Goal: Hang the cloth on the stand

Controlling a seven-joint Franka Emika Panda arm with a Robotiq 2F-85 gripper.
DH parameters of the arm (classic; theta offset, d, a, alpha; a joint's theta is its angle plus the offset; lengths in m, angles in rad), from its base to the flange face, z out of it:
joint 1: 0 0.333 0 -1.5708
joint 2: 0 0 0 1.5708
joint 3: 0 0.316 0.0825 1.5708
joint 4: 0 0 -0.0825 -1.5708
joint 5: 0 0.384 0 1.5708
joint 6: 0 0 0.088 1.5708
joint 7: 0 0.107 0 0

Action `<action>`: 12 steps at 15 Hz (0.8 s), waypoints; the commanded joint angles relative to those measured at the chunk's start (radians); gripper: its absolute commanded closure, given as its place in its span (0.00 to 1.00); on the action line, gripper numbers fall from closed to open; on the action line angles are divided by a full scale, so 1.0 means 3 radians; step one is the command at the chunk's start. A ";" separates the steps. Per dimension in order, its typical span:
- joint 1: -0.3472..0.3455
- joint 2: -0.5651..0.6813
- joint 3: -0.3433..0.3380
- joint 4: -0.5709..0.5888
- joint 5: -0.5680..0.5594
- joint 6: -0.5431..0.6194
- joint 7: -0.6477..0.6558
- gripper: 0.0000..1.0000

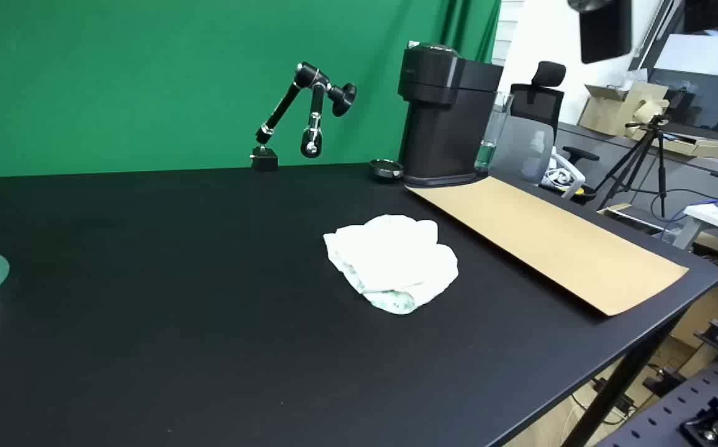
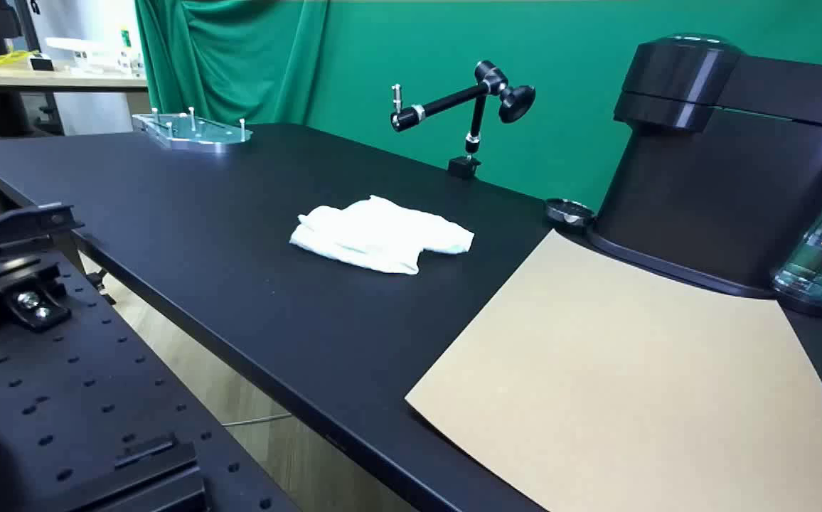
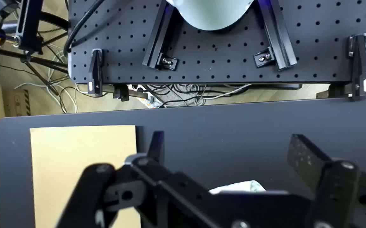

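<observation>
A white cloth with faint green marks lies folded in a loose heap on the black table, seen in both exterior views (image 1: 393, 257) (image 2: 382, 235). In the wrist view only a strip of the cloth (image 3: 233, 187) shows; my gripper's body hides the rest. The stand, a black jointed arm on a small block base, stands at the table's back edge in both exterior views (image 1: 284, 105) (image 2: 446, 103). It is not seen in the wrist view. My gripper (image 3: 225, 145) is open with nothing between its fingers, high above the table and apart from the cloth.
A black coffee machine (image 1: 436, 118) (image 2: 724, 185) stands at the back, with a small round dish (image 1: 386, 169) beside it. A brown sheet (image 1: 551, 242) (image 2: 638, 398) lies on the table. A clear plate with pegs (image 2: 194, 134) lies at the far end. A perforated bench (image 3: 214, 60) adjoins.
</observation>
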 commanded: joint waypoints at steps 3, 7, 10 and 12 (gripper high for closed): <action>0.0080 0.0018 -0.0072 0.0006 -0.0037 -0.0006 0.0042 0.00; 0.0080 0.0018 -0.0072 0.0006 -0.0037 -0.0006 0.0042 0.00; 0.0080 0.0018 -0.0072 0.0006 -0.0037 -0.0005 0.0042 0.00; 0.0025 0.0042 -0.0051 0.0000 -0.0089 0.0054 0.0144 0.00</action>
